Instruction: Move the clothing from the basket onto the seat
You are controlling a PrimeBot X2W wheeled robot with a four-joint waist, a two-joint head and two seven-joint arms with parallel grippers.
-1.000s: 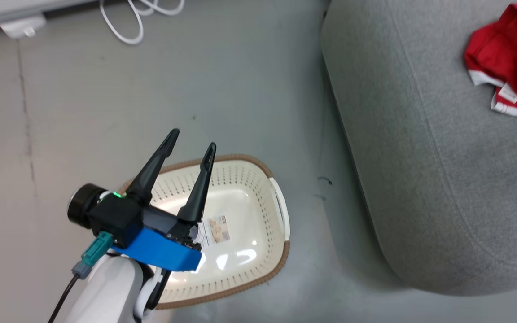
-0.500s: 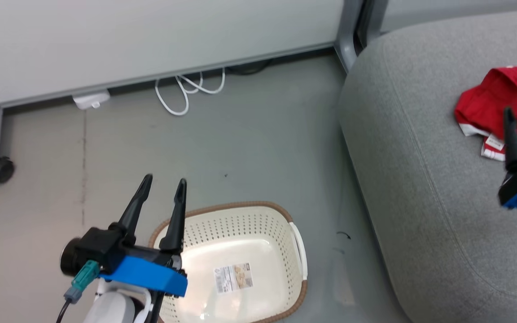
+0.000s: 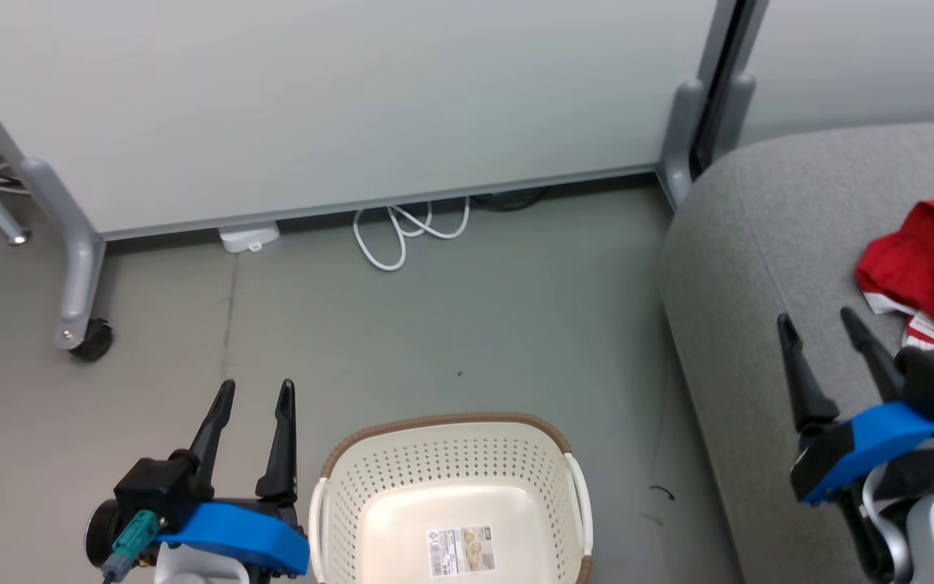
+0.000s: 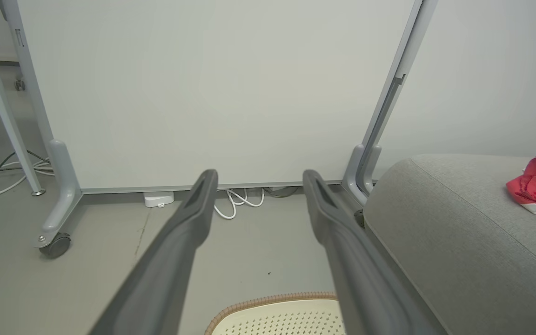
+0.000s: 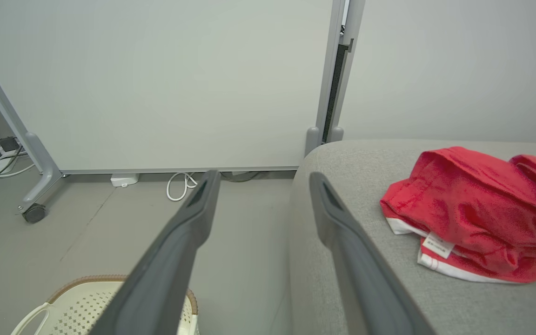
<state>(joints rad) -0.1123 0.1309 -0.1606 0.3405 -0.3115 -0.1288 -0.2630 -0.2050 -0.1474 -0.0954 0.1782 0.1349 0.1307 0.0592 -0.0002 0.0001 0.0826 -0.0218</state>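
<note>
With the clothing heaped on the seat and no garment in the basket, we judge the job done and should lift the left gripper and right gripper away, fingers wide and empty, without snagging cloth.

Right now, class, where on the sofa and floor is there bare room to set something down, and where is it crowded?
Bare: the sofa from its left edge to the clothing; the floor between basket, sofa and white cable; the basket's floor, apart from its label. Crowded: the sofa's right side, where the clothing lies.
</note>
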